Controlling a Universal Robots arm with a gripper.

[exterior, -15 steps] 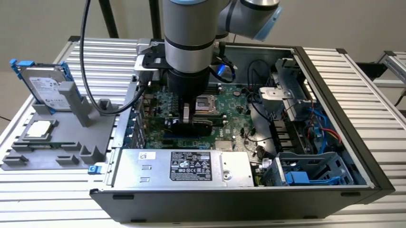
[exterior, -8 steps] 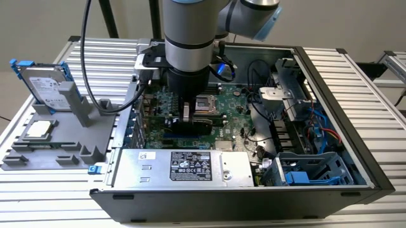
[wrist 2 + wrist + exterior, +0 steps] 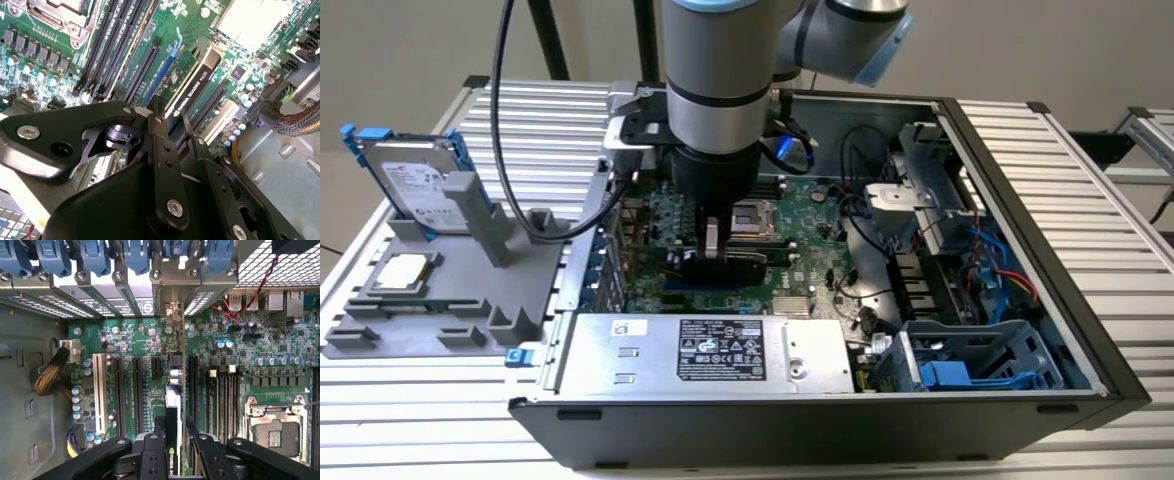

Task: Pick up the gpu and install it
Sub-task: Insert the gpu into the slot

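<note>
A ribbed metal worktop (image 3: 1067,150) is seen carrying an open computer case (image 3: 1014,330), with a grey fixture (image 3: 440,300) holding a hard drive (image 3: 414,185) and a CPU chip (image 3: 403,270) beside it. The arm is reached down into the case, and the jaws (image 3: 724,262) are closed on the gpu (image 3: 192,82), which is gripped by its upper edge.

The card is held on edge directly between and below the jaws, over the motherboard (image 3: 150,340). Its long axis is run parallel to the expansion slots (image 3: 136,390), and it appears lined up with one of them; whether it is seated cannot be told.

In the first wrist view the gpu (image 3: 172,405) is seen edge-on, pointing toward the rear bracket openings (image 3: 170,310). In the second wrist view the black shroud face and green board are shown side-on, above a blue slot (image 3: 152,82).
</note>
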